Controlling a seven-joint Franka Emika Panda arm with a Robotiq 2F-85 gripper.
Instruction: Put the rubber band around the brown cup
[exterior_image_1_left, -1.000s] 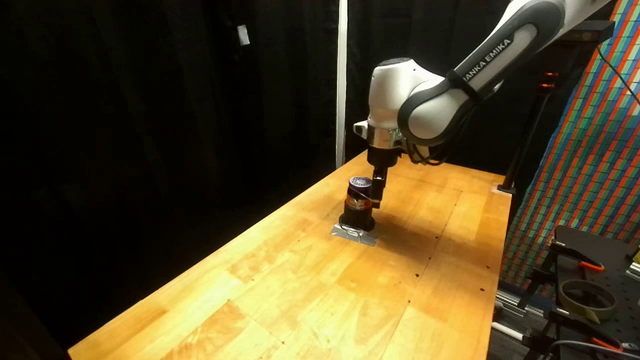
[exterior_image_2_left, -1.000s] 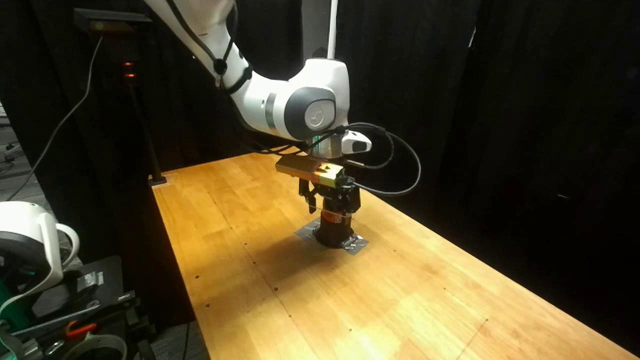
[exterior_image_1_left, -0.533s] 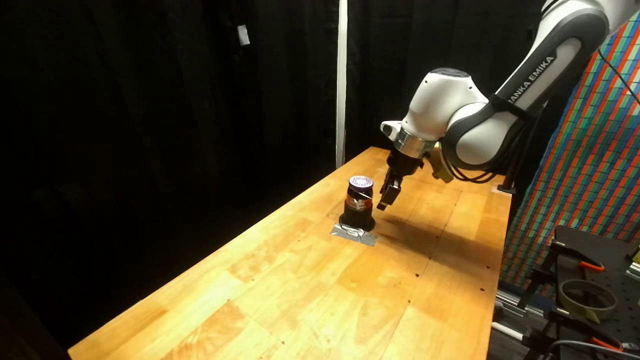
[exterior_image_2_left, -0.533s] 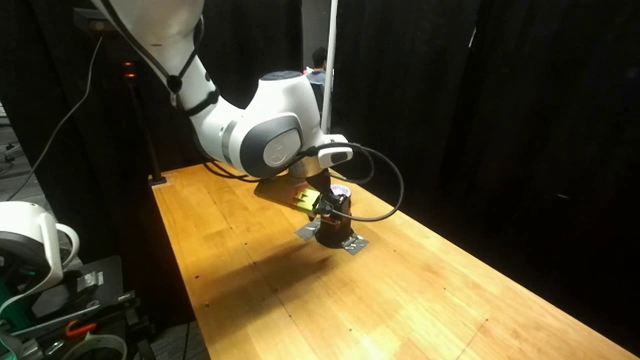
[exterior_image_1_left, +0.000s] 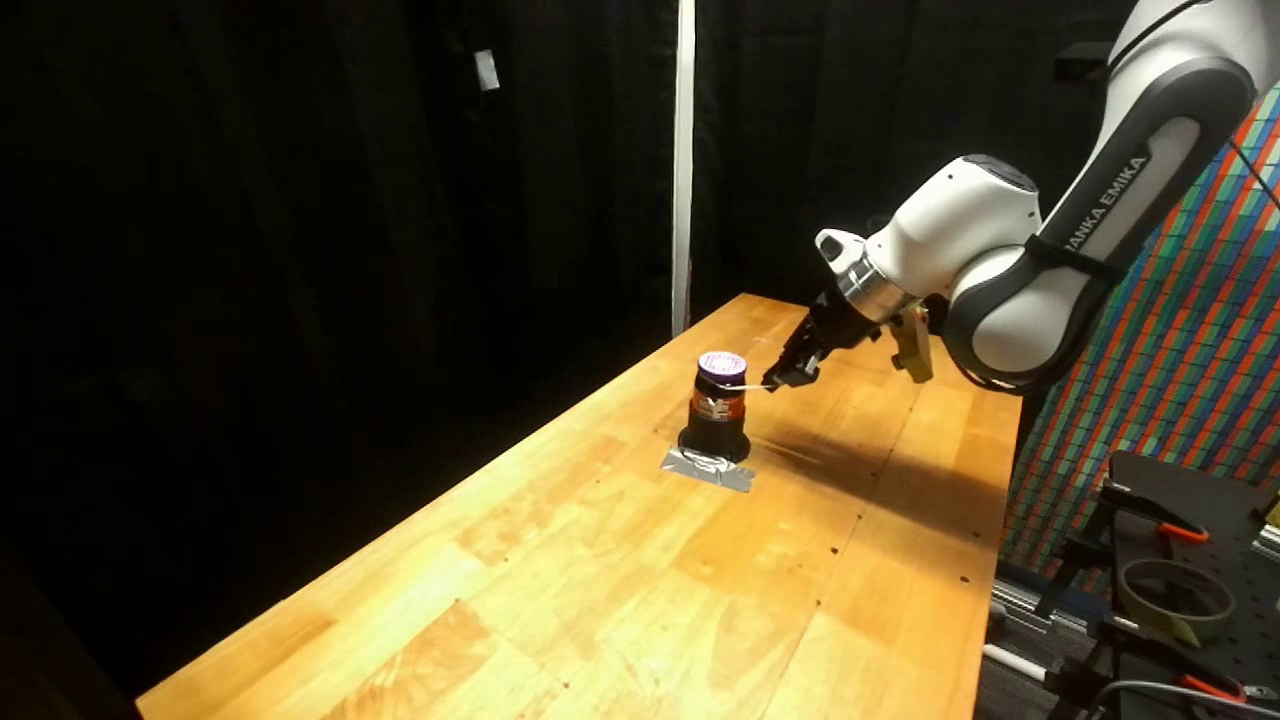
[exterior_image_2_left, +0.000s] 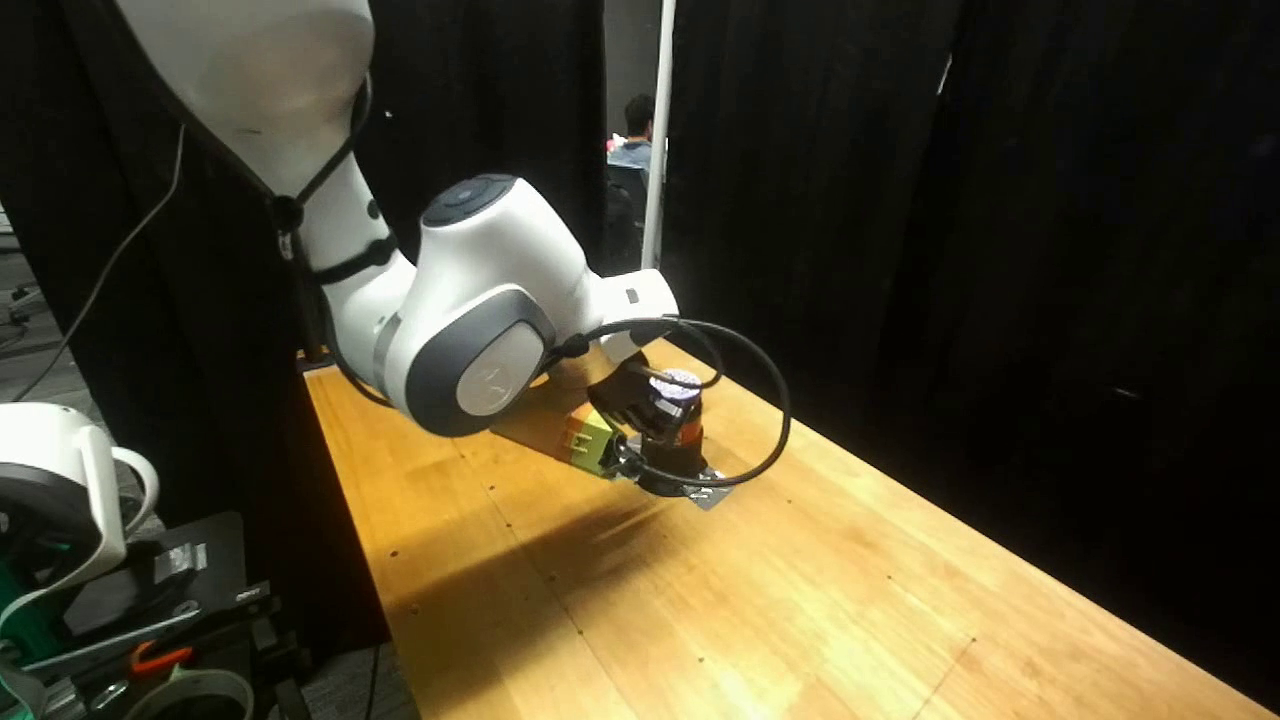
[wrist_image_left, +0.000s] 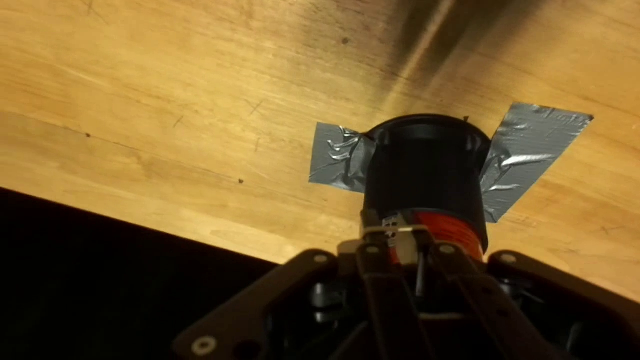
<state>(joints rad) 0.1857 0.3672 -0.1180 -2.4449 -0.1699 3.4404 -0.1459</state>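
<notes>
Gripper (exterior_image_1_left: 778, 380) hangs narrow, pinch unclear, rubber band (exterior_image_1_left: 750, 387) strung across to brown cup (exterior_image_1_left: 717, 410) between long edges of table (exterior_image_1_left: 620, 570).

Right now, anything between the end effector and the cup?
Only the band, running from the end effector to the cup in an exterior view; nothing else visible stands between them.

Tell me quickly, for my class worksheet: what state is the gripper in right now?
Gripper: partly open, jaws a narrow gap apart, with the rubber band stretched between it and the brown cup.
</notes>
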